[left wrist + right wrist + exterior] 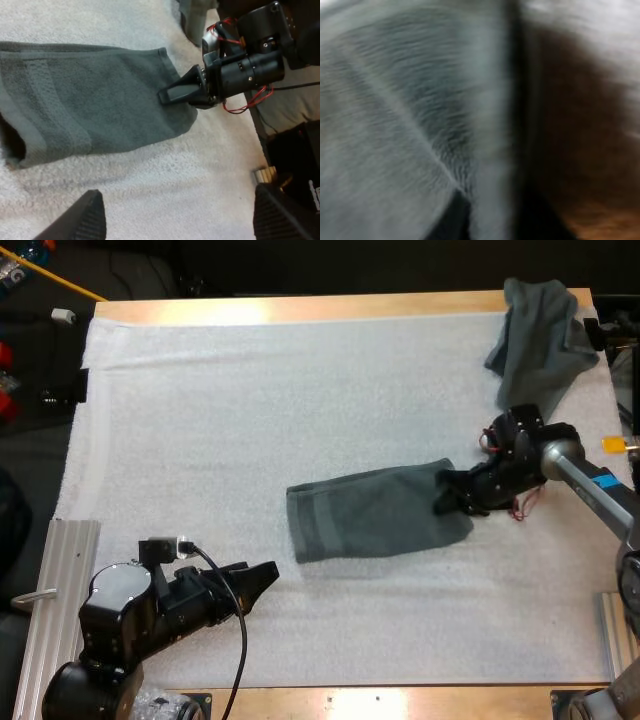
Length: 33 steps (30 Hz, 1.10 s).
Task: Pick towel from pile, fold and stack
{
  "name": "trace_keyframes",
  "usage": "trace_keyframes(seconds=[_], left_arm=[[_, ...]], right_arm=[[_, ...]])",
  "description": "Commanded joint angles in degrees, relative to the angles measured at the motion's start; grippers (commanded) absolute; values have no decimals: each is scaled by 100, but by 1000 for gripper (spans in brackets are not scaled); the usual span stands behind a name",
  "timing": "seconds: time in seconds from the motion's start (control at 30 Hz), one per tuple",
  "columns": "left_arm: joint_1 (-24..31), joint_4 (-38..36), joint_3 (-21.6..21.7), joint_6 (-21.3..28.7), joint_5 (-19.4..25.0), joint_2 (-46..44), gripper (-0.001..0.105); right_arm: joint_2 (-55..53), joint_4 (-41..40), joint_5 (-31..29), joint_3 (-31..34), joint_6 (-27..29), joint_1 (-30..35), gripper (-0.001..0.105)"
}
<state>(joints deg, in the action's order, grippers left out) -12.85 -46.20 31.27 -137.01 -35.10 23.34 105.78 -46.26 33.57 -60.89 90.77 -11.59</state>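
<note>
Folding seems half done: towel (375, 512) | right claw (455, 498) pinches its 3 o'clock edge | left claw (262, 575) wide, empty, 7 o'clock | stacking pending

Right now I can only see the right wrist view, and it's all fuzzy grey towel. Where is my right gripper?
Observer: Your right gripper is at the right end of the flat towel, mid-way across the mat.
Operator: Is there another towel?
Observer: Yes, a crumpled towel lies at the mat's far right corner.
Operator: What about my left gripper?
Observer: The left gripper is open, over the mat's near side, clear of the flat towel.
</note>
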Motion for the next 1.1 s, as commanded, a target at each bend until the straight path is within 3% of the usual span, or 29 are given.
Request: trace_keyframes(seconds=[0.0, 0.13, 0.4, 0.47, 0.57, 0.73, 0.87, 1.07], left_arm=[[7, 22, 33, -46, -77, -10, 60], [7, 22, 33, -30, -267, -10, 60], [7, 22, 33, -30, -461, -10, 60], [7, 22, 33, -30, -461, -10, 60], [7, 22, 33, -30, -461, -10, 60], [7, 22, 33, -30, -530, -10, 60], [7, 22, 33, 33, -616, -10, 60], [7, 22, 33, 57, -846, -10, 60]], right_arm=[[-115, -178, -240, 17, 24, -8, 3], [-404, -609, -1423, 17, 119, -8, 0], [-1331, -1609, -4486, 17, 585, -8, 0], [-1536, -1642, -4775, 17, 634, -8, 0], [-1814, -1615, -4812, 17, 667, -9, 0], [-2067, -1536, -4276, 17, 209, -316, 0], [-2054, -1167, -3716, 17, -358, -974, 0], [-2009, -181, -3610, 17, -952, -1997, 0]])
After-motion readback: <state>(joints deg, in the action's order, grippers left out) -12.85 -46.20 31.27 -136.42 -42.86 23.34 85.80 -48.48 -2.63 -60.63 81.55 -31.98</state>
